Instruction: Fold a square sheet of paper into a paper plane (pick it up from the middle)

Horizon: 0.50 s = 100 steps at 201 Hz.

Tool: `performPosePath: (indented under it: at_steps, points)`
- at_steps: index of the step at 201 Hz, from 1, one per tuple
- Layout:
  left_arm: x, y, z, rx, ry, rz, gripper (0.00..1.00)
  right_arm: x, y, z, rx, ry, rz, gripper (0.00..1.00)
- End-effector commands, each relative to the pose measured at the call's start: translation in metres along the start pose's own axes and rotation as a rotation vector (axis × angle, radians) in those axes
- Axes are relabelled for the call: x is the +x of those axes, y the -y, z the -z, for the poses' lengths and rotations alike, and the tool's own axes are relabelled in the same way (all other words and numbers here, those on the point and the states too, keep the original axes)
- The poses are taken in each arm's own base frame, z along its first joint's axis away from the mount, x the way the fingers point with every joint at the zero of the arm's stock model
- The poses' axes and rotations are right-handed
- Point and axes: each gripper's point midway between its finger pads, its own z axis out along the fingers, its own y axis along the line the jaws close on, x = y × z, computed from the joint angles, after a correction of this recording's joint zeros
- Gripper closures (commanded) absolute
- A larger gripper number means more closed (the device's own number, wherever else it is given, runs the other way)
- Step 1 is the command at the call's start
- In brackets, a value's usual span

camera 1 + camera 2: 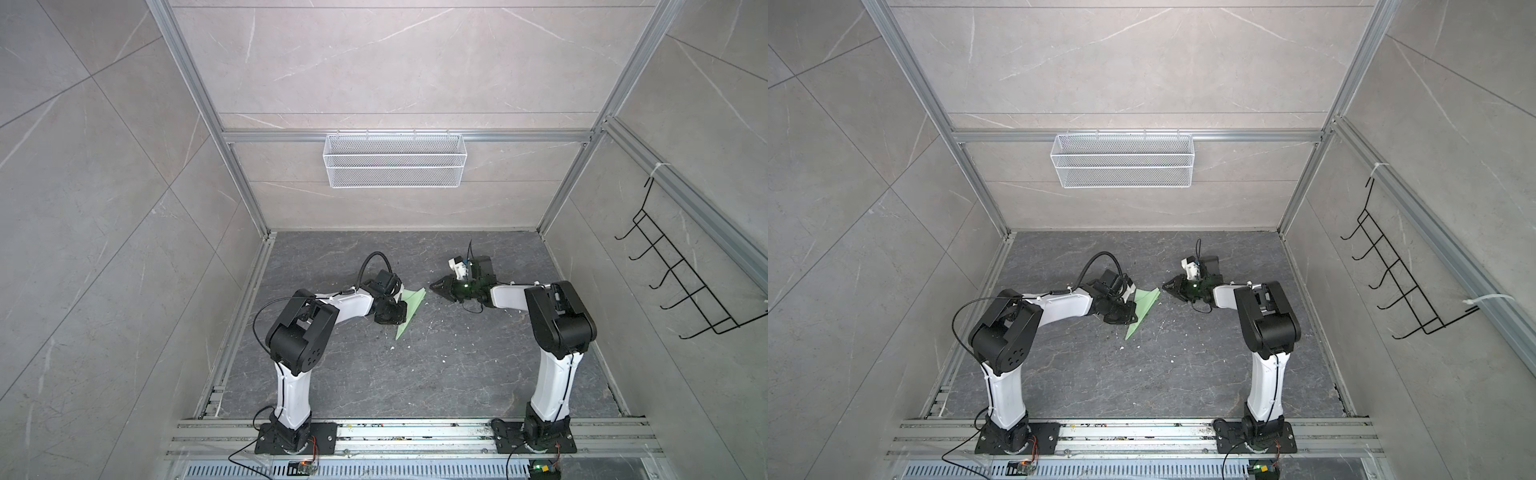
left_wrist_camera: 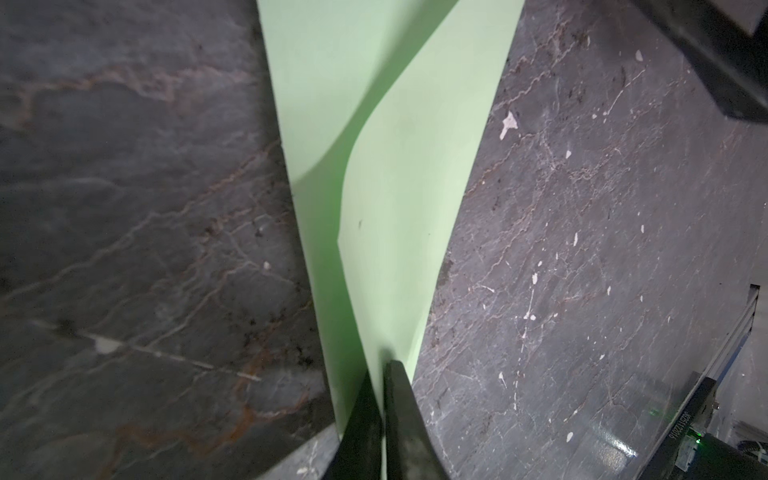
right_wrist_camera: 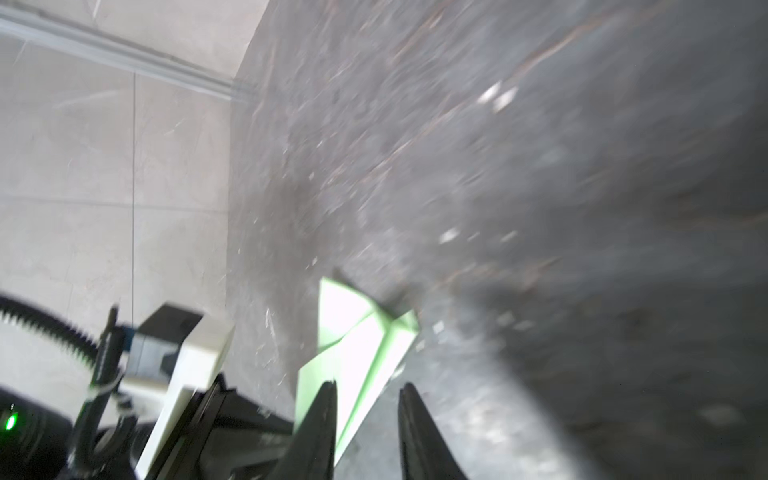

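Above the dark stone table [image 1: 457, 374], the plane [image 1: 413, 305] slanted near-to-far, clamped at one side by the left gripper [image 2: 380, 374], its wide far end just beside the narrowly parted, empty right gripper [image 3: 365, 386].

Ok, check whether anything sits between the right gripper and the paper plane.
Nothing visible does. The right gripper points at the paper plane across a short strip of tabletop, its fingers apart. The left gripper is shut on the paper plane from the opposite side.
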Motion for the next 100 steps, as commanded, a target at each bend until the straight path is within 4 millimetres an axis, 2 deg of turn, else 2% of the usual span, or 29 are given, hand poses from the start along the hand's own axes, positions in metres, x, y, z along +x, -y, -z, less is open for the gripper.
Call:
performPosePath:
  at_steps: [1, 14, 33, 51, 100]
  points:
    - [0.029, -0.027, -0.016, -0.090, -0.103, 0.006, 0.91, 0.037, -0.022, -0.013, -0.032, -0.077, 0.049, 0.73]
    - [0.028, -0.026, -0.015, -0.085, -0.099, -0.001, 0.91, 0.054, -0.032, -0.022, -0.045, -0.120, 0.057, 0.75]
    - [0.028, -0.025, -0.015, -0.082, -0.097, -0.009, 0.91, 0.064, -0.035, -0.034, -0.050, -0.145, 0.053, 0.78]
    - [0.028, -0.023, -0.016, -0.076, -0.098, -0.016, 0.91, 0.066, -0.033, -0.043, -0.055, -0.160, 0.040, 0.82]
    - [0.023, -0.018, -0.011, -0.058, -0.082, -0.031, 0.91, 0.067, -0.016, -0.060, -0.034, -0.180, 0.007, 0.84]
